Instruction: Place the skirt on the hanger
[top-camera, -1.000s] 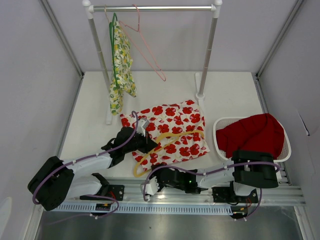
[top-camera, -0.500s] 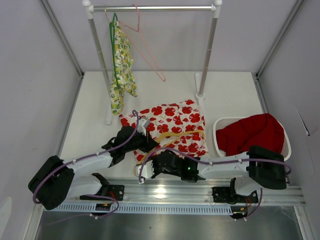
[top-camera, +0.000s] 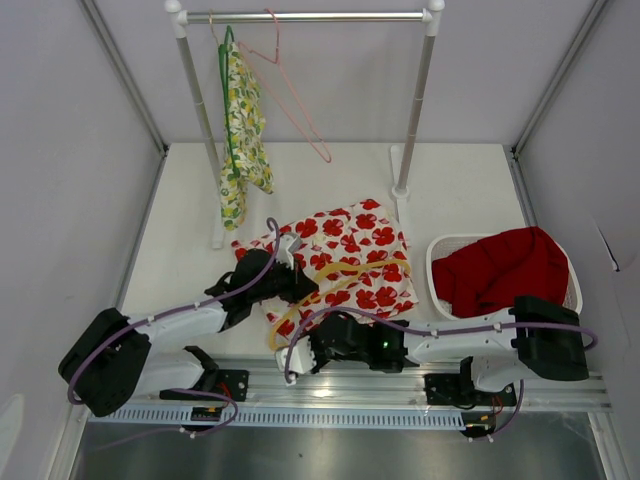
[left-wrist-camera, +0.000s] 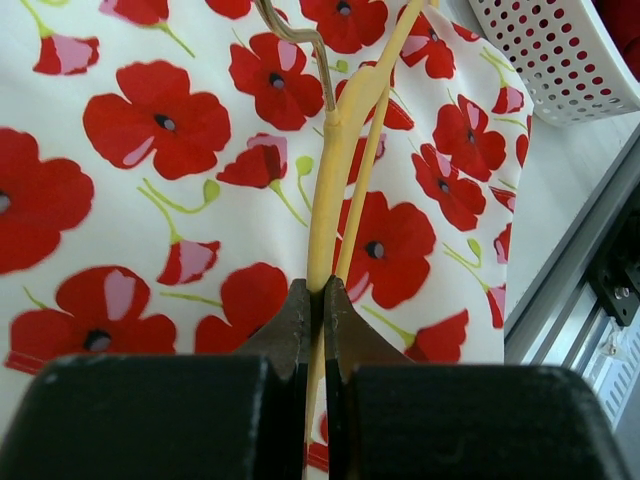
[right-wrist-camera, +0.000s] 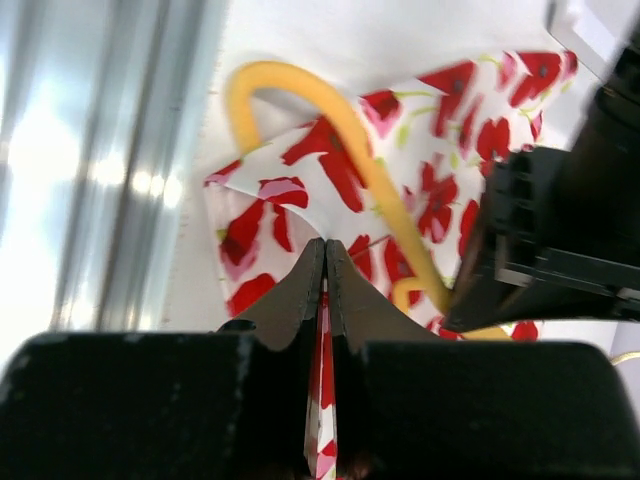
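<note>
On the white table (top-camera: 470, 190) the skirt (top-camera: 355, 240), likely limp and light, is lying beneath the yellow hanger (left-wrist-camera: 340, 170), the left gripper (left-wrist-camera: 315, 292) clamping that hanger and the right gripper (right-wrist-camera: 325, 250) pinching the skirt's near edge, probably the best hold.

You have bare tabletop (top-camera: 470, 190) at the upper right of the overhead frame. The rack post (top-camera: 415, 100), the hanging yellow-print garment (top-camera: 243, 120) upper left and the basket (top-camera: 432, 270) at right stand in the way; the skirt (top-camera: 360, 235) and yellow hanger (top-camera: 360, 267) fill the centre.
</note>
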